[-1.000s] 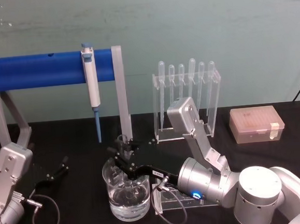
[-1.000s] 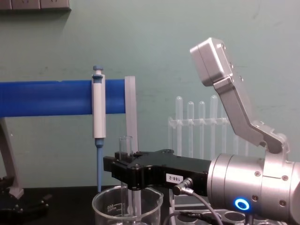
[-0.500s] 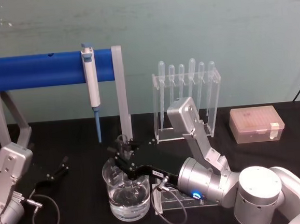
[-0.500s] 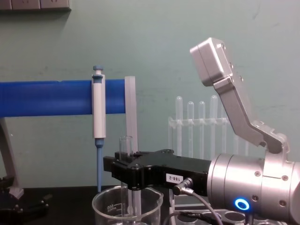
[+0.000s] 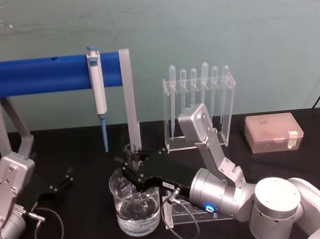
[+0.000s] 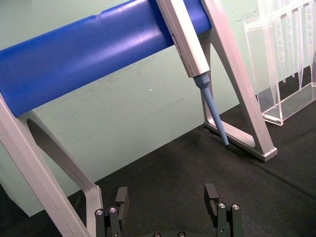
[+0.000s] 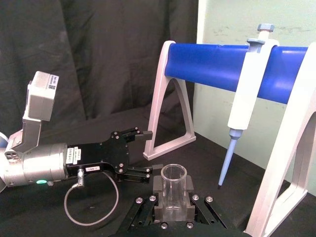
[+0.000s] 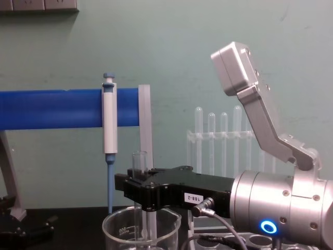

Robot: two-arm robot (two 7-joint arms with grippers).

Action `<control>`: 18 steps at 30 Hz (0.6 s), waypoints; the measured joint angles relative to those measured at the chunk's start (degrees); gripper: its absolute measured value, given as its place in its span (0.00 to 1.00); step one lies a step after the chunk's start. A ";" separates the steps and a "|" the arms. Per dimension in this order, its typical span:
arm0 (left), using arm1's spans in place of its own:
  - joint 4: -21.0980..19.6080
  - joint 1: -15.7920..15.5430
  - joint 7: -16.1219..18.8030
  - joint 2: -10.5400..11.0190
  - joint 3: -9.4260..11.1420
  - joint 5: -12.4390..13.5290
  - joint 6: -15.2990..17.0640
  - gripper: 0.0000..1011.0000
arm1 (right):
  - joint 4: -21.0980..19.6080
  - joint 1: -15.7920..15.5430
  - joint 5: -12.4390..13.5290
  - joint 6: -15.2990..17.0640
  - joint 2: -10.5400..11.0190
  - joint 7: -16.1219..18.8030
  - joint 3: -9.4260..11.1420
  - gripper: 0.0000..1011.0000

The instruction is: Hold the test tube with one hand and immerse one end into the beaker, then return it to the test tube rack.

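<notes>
A table (image 5: pixel 79 153) draped in black cloth carries everything. On its left half stands a grey-legged stand with a blue crossbar (image 5: pixel 40 75), and in front of the stand's right leg, near the front edge, sits the beaker (image 5: pixel 135 213), holding clear liquid. Just right of the beaker lies a low clear rack (image 8: pixel 255 241); farther back stands a tall clear acrylic pipette rack (image 5: pixel 232 108), with a pinkish lidded box (image 5: pixel 273 132) well to its right.

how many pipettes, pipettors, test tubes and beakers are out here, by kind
thin bulb-topped plastic pipettes: 6
blue-and-white pipettor: 1
clear glass test tube: 1
wide clear glass beaker: 1
total: 9
</notes>
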 joint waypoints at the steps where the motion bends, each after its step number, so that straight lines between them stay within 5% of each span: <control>1: 0.00 0.00 0.00 0.00 0.00 0.00 0.00 0.99 | 0.00 0.00 0.00 0.00 0.00 0.00 0.00 0.22; 18: 0.00 0.00 0.00 0.00 0.00 0.00 0.00 0.99 | 0.00 0.00 0.00 0.00 0.00 0.00 0.00 0.22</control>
